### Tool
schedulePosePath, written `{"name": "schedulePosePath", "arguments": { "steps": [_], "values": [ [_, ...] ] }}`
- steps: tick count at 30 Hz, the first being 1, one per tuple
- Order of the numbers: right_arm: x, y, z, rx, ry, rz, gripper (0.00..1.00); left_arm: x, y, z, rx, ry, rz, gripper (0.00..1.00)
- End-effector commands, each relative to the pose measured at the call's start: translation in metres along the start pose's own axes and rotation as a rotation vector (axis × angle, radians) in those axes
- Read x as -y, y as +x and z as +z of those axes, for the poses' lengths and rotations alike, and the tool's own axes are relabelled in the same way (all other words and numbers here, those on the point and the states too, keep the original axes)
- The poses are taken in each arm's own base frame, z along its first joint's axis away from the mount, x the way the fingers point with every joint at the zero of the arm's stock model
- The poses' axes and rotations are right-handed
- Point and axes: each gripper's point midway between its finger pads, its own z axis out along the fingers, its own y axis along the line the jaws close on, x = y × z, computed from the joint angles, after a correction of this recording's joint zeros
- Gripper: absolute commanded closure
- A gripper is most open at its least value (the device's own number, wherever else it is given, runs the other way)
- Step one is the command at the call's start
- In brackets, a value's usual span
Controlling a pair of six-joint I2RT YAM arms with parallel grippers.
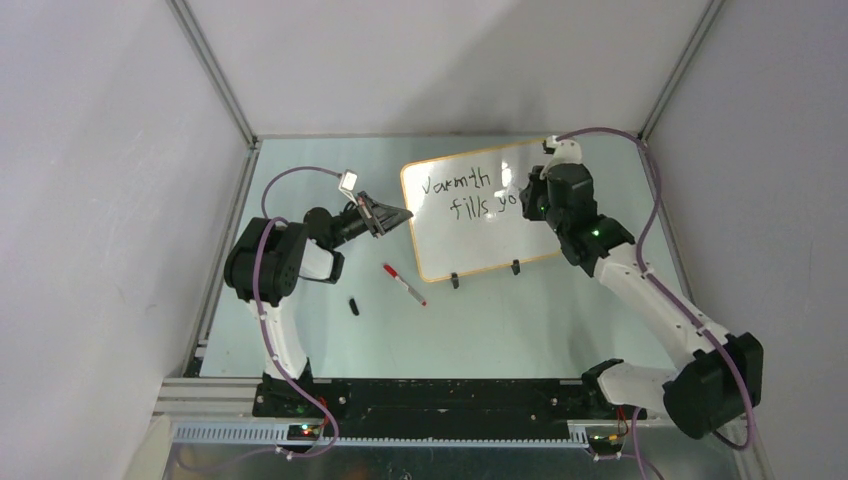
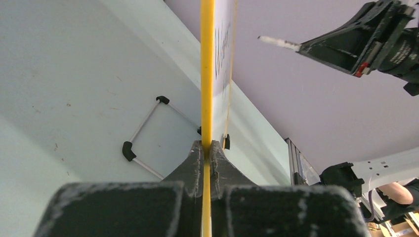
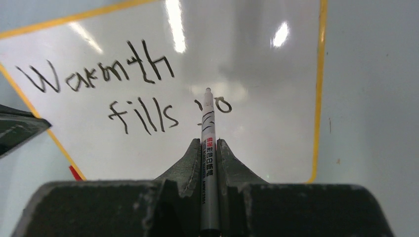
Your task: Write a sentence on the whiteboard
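Between the arms lie the whiteboard [image 1: 470, 240], loose marker [image 1: 403, 284], cap [image 1: 354, 306].

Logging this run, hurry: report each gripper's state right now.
Left gripper: closed, clamping the whiteboard by its frame edge.
Right gripper: closed, holding a marker pointed at the board.

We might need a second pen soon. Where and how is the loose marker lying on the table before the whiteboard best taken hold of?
I would take the loose marker at mid-barrel, from straight above, jaws closing across its thin width. It lies flat and diagonal on the table, so the wrist must turn to match; bare surface on both sides leaves room for them.
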Motion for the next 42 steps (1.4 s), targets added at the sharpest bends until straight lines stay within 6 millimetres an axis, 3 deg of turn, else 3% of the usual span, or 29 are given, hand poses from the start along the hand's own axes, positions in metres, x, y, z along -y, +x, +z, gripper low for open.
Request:
{"name": "schedulePosePath", "arguments": {
  "steps": [1,7,10,16,24,42],
  "values": [
    [-0.002,-0.038,-0.017,0.14,-0.037,0.027,1.0,0.015,-0.005,0.002,0.008,0.043,0.084,1.0],
    [0.008,-0.072,-0.023,0.222,-0.001,0.025,1.0,0.015,-0.004,0.001,0.008,0.042,0.084,1.0],
    [0.014,-0.076,-0.023,0.222,0.022,0.024,1.0,0.016,-0.004,0.002,0.008,0.042,0.084,1.0],
    [0.018,-0.043,-0.014,0.148,0.019,0.023,1.0,0.015,-0.004,0.002,0.008,0.042,0.084,1.0],
    [0.016,-0.017,0.001,0.085,0.001,0.024,1.0,0.017,-0.002,0.002,0.003,0.046,0.084,1.0],
    [0.017,0.002,0.016,0.022,0.013,0.036,1.0,0.017,-0.001,0.003,0.002,0.047,0.084,1.0]
  ]
}}
